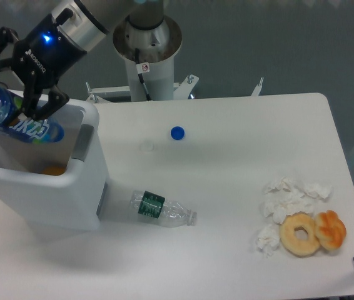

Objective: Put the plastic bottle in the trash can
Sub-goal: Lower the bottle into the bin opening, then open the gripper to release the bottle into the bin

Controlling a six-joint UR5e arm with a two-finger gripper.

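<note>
The blue-tinted plastic bottle [14, 120] with a blue label and white lettering lies tilted above the open trash can [45, 194], a large white bin at the table's left with a grey handle panel. My gripper [11, 87] is over the bin, its black fingers [42, 103] closed around the bottle's middle. The bottle's base points to the left edge of the view. An orange object shows inside the bin.
A clear bottle with a dark green label [161, 210] lies on the table right of the bin. A blue cap [177, 132] and a white cap [147, 145] lie mid-table. Crumpled tissues [286, 200] and two pastries [311, 232] sit at the front right.
</note>
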